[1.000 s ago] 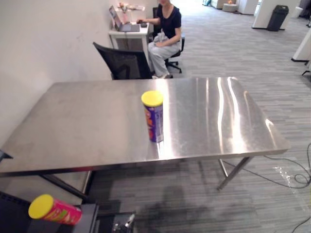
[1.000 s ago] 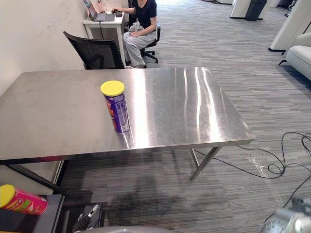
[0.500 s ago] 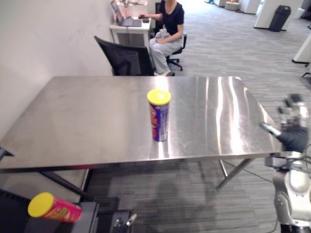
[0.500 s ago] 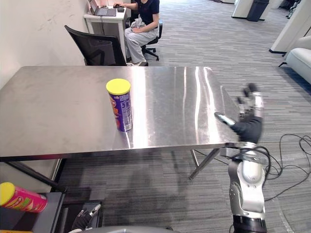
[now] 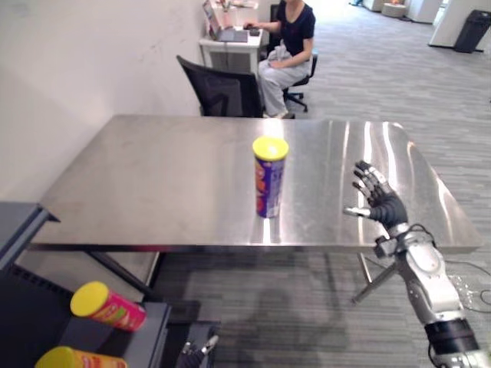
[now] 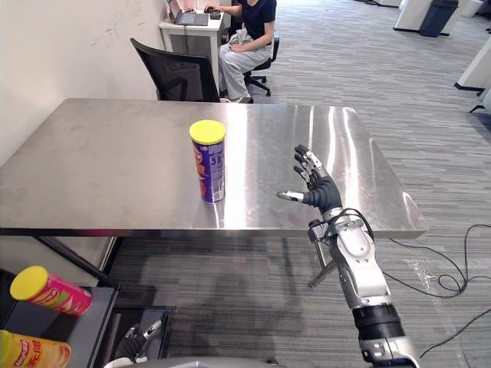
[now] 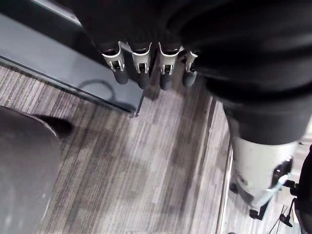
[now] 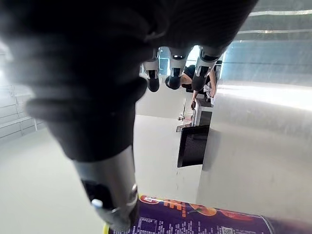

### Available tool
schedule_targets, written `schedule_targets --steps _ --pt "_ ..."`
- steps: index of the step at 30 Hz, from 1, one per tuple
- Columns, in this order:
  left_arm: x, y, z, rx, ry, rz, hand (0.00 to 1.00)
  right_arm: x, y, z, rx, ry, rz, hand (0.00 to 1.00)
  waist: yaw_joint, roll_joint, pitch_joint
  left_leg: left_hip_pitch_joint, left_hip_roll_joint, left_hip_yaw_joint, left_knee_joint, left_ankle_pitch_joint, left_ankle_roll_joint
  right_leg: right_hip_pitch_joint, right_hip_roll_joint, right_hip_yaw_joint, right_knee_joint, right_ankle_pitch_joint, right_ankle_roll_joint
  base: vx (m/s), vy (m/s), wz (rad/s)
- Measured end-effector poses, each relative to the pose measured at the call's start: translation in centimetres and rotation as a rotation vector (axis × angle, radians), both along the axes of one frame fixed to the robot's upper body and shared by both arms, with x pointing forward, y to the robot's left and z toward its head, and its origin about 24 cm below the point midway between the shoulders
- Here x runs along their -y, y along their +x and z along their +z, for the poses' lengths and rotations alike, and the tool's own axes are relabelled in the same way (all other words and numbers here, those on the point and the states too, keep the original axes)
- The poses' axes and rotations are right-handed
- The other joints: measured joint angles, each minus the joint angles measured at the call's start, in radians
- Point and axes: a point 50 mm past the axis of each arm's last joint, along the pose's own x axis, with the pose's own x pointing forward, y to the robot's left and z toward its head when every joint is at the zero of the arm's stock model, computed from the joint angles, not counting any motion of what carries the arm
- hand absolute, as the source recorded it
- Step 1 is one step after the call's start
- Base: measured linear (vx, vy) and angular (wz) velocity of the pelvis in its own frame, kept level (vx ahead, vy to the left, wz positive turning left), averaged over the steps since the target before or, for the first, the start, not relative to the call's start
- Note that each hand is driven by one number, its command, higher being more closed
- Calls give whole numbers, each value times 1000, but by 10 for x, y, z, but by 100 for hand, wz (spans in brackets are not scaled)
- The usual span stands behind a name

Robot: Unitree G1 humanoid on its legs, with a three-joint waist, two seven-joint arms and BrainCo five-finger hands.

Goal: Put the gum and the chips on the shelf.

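My right hand [image 6: 318, 192], fingers spread and empty, hovers near the purple chips can [image 6: 209, 161], which stands on the steel table [image 6: 92, 169], not yet grasped. My left hand [image 7: 139, 68] hangs relaxed beside the shelf [image 6: 92, 322], where a pink can [image 6: 50, 290] stands.

a steel table [image 5: 153, 176] stretches in front of me, a white wall [image 5: 77, 61] along its left side. just past its far edge stands a black office chair [image 5: 219, 93]. farther off, a person [image 5: 290, 46] sits at a small white desk [image 6: 184, 34] with a laptop [image 6: 186, 15]. grey striped carpet [image 5: 368, 84] covers the floor; a dark bin [image 5: 469, 31] stands far right.
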Motion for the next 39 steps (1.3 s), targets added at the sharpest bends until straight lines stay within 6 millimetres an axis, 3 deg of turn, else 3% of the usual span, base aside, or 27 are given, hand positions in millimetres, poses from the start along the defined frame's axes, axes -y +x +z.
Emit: schedule_targets --steps 12,16,25,33,39 --pt "0 7 1 10 -3 -13 0 -15 31 8 -20 -40 9 0 8 6 34 0 -8 -49 1 4 6 33 0 -45 -17 4 -2 11 8 10" --pt "0 11 2 24 -1 -19 0 -20 41 8 -40 -57 17 0 28 6 44 0 -9 -52 0 5 7 35 -1 -47 -20 8 -8 0 4 2" --pt "0 16 4 40 5 -29 0 -38 51 17 -37 -85 95 0 33 7 71 0 -15 -62 -1 13 12 39 -5 -55 -19 11 -10 -18 4 3" --pt "-1 17 4 40 7 -35 0 -47 52 4 -100 -95 124 0 35 7 72 0 -17 -74 -11 24 10 39 -5 -67 -19 11 -10 -3 1 3" --pt "0 20 6 56 9 -43 0 -52 59 10 -91 -92 134 0 46 8 88 0 -18 -80 -15 28 10 40 -5 -72 -19 11 -10 -1 0 1"
